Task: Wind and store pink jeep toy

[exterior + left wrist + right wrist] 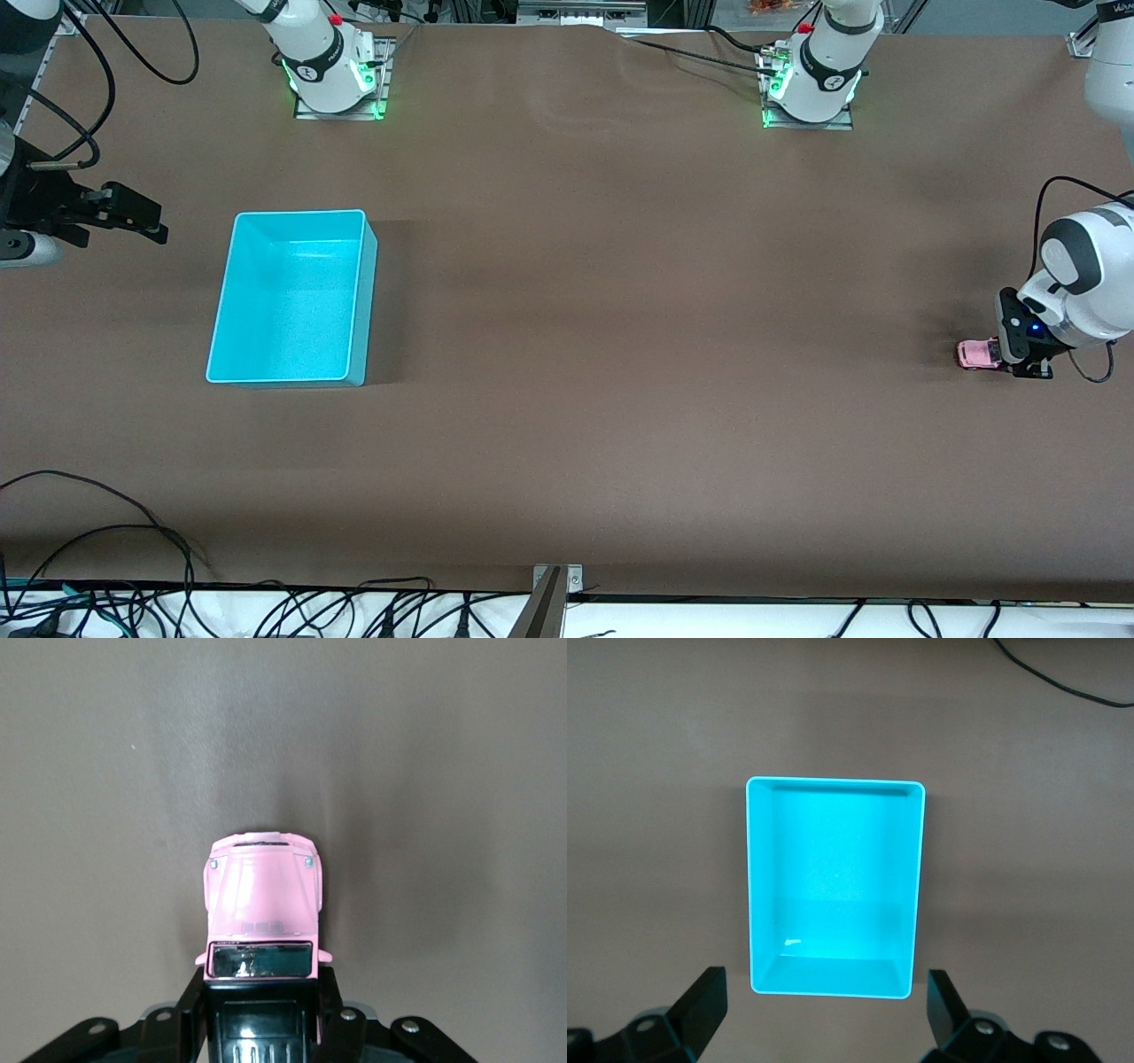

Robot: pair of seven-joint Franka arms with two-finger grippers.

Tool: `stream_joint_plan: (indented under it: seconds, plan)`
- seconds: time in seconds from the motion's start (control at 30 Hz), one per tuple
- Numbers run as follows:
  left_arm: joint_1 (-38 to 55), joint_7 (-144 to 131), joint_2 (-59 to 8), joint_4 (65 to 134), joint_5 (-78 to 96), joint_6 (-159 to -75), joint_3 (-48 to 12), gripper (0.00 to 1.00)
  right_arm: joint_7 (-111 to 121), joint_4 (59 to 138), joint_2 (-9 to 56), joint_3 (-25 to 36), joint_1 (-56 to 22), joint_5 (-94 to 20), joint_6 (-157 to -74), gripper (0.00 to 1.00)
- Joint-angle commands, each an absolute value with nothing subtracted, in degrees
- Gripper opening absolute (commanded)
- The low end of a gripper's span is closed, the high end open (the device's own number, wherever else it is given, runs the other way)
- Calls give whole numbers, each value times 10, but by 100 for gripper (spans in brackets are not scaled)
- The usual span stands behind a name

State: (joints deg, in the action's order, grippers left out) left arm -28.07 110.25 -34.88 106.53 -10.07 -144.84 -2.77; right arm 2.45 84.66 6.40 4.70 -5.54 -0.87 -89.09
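Note:
The pink jeep toy (976, 354) stands on the table at the left arm's end; in the left wrist view its pale-pink hood (263, 890) points away from the hand. My left gripper (1007, 354) is low at the table, its fingers closed against both sides of the jeep's black roof (261, 1014). The turquoise bin (301, 213) stands empty toward the right arm's end and shows in the right wrist view (833, 782). My right gripper (133, 217) hangs open and empty in the air beside the bin, at the right arm's end of the table, with its fingers (702, 997) spread wide.
Brown table with both arm bases (335, 80) along its edge farthest from the front camera. Black cables (115, 532) lie along the nearest edge and at the right arm's corner. A wide bare stretch lies between the bin and the jeep.

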Motion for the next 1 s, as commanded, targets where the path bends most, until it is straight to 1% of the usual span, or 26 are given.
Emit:
stream_joint_plan:
  seconds: [0.0,0.07,0.1,0.2,0.3,0.6,0.8,0.97]
  plan:
    - [-291,1117,-377,1070,-117,-1438,-25,2,29,834,65,49,-54,-21,-879,100]
    - [-291,1117,-377,1068,-119,-1438,-25,11,29,834,65,49,-54,-21,-879,100]
    - [-291,1117,-377,1064,-119,-1438,-25,20,29,834,65,49,-54,-21,-879,100]
    - [-291,1115,-375,1062,-114,-1435,-26,77,29,834,65,49,-54,-21,-879,100]
    - [-290,1114,-369,1049,-112,-1399,-28,100,29,834,65,49,-54,-21,-879,100]
    - [-283,1107,-359,954,-111,-1241,-42,100,29,834,65,49,-54,-21,-879,100]
    - [-283,1086,-353,912,-111,-1180,-56,100,29,834,65,49,-54,-21,-879,100]
    - [-282,1045,-337,885,-110,-1166,-61,100,29,834,65,49,-54,-21,-879,100]
